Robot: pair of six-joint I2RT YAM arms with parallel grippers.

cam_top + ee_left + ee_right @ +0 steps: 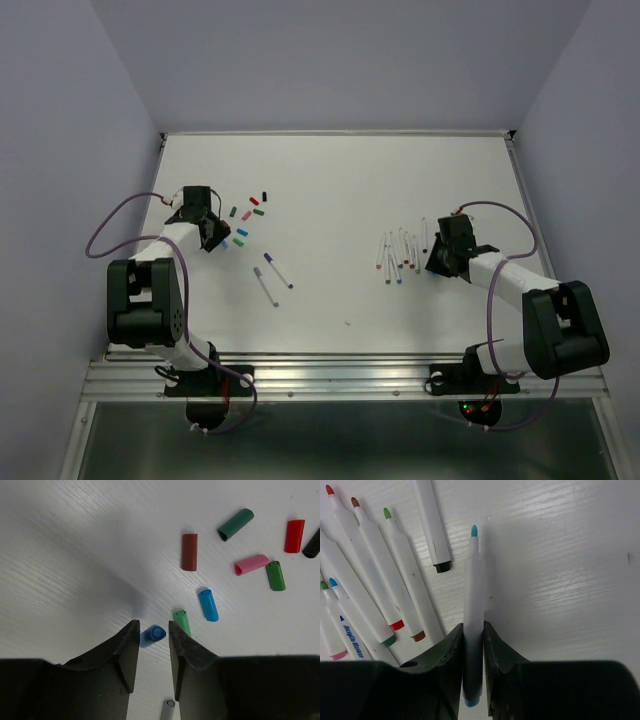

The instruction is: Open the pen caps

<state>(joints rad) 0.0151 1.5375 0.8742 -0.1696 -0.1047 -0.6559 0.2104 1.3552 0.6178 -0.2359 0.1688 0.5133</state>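
Most of the pen caps [251, 564] are off and lie loose in the upper right of the left wrist view: brown, dark green, red, black, pink, two greens and a light blue one. One more, a blue cap [157, 633], sits lower down, right between the tips of the left gripper [151, 627]. The jaws there are only a little apart, and I honestly can't tell if either pad touches the cap, so I wouldn't call it a grip.

Over on the right side, the right gripper [473, 630] is clamped on a teal-tipped pen [474, 575]. The barrel runs straight up the middle of the frame with the bare tip pointing away from the fingers (the other end pokes out blue at the bottom). The other pens [372, 560] are fanned out at the upper left of that view, tips bare too.

From the top camera, two stray pens [266, 286] lie near the middle of the white table [400, 180], well apart from both piles.
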